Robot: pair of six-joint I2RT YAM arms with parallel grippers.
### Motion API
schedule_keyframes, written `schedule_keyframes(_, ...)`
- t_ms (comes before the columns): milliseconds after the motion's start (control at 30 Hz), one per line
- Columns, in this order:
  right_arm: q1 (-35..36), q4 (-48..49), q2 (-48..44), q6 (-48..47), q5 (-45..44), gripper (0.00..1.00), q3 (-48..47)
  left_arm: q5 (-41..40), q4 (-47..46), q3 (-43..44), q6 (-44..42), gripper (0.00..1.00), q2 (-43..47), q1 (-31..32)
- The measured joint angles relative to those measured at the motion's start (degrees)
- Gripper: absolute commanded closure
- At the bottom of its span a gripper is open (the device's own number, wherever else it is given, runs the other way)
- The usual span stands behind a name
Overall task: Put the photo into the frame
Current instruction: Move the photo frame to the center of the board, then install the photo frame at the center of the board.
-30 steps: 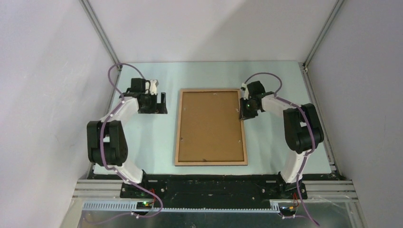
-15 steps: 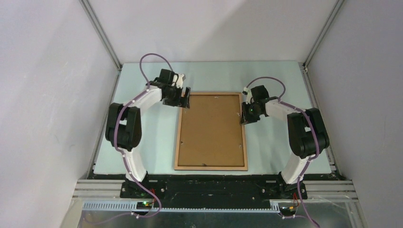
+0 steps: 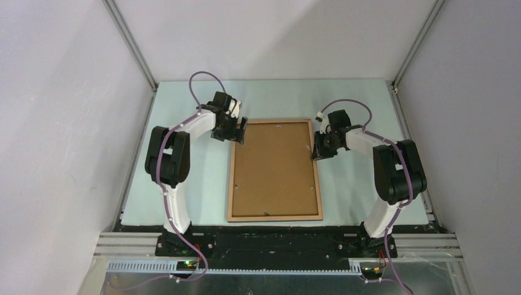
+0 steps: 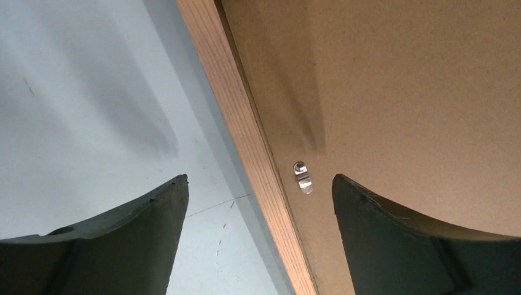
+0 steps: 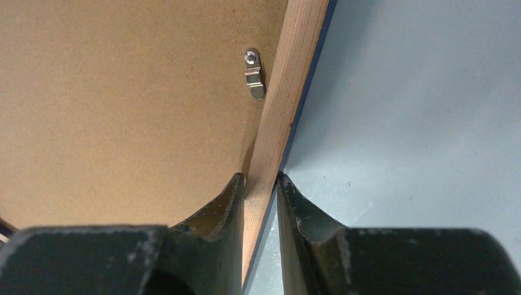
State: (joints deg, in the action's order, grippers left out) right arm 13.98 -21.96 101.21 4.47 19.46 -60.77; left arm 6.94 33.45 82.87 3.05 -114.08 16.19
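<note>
Now right hand [image 5: 259, 181] clamps the frame [image 5: 293, 67] by one rail; left hand [image 4: 259, 179], spread wide, straddles the other.

Up top, the fixed camera sits high behind both arm bases, tipped down and forward, far enough back to take in the whole pale green table [image 3: 203, 190] and the full light-wood picture frame [image 3: 232, 175]. Left wrist camera: right up close, peering past the left pincer [image 4: 259, 179], one frame rail running between its dark fingers [image 4: 123, 239]. Right wrist camera: closer yet, the right pincer [image 5: 261, 178] astride the opposite rail. All three views share the flat brown backing board [image 3: 274, 169].
</note>
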Motion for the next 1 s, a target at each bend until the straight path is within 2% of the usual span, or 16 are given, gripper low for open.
schedule_keyframes(300,-0.4,0.0,0.0,0.0,1.1,0.76,0.0,-2.3,0.3,0.9,0.0,0.16,-2.1,2.0)
schedule_keyframes(567,-1.1,0.0,0.0,0.0,2.7,0.75,0.0,-3.3,0.3,0.9,-0.1,0.32,-2.1,2.8)
schedule_keyframes(1000,-1.8,0.0,0.0,0.0,4.1,0.76,0.0,-3.3,0.4,0.9,-0.6,0.47,-2.1,2.9)
